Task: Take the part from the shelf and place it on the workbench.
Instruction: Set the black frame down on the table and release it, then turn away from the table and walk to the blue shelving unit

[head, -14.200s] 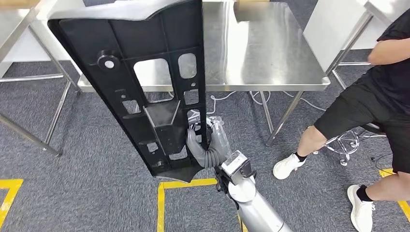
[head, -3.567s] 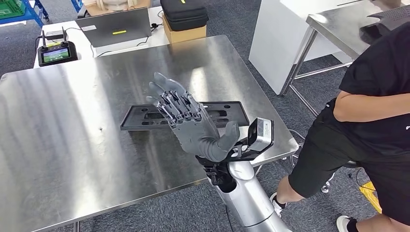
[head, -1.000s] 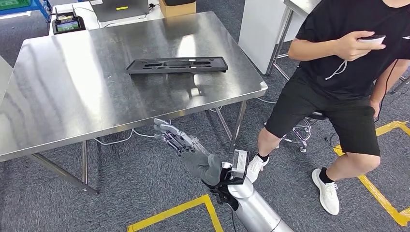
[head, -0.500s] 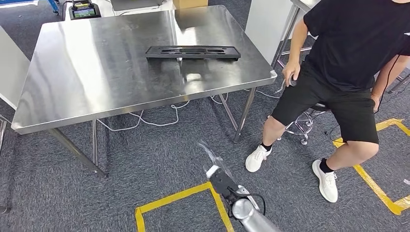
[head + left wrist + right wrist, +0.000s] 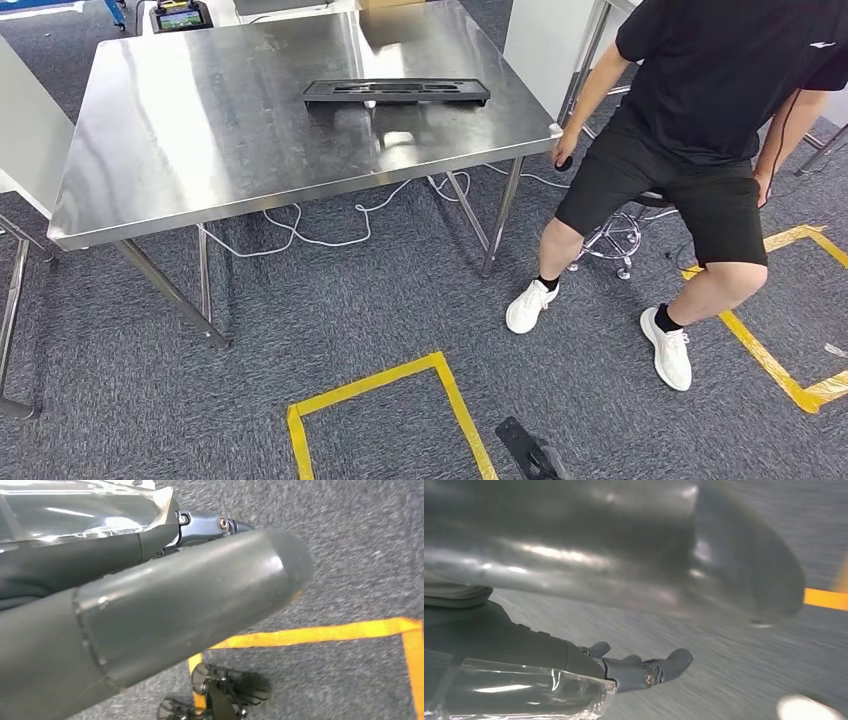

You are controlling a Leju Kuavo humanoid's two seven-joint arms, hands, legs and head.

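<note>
A steel workbench stands on grey carpet, seen from above. The black plastic part lies flat on the bench top a little right of its middle, its long side running roughly parallel to the far edge, with nothing touching it. A white cable trails on the floor under the bench. Yellow tape marks a square on the carpet in front of it. A person in black shirt and shorts sits on a stool just beside the bench's right end, white shoes on the carpet.

The left hand hangs over the carpet and yellow tape; the thick grey thumb is close to the lens, and it appears to hold nothing, though I cannot tell how the fingers lie. The right hand is blurred above the carpet, its dark fingers loosely extended and holding nothing.
</note>
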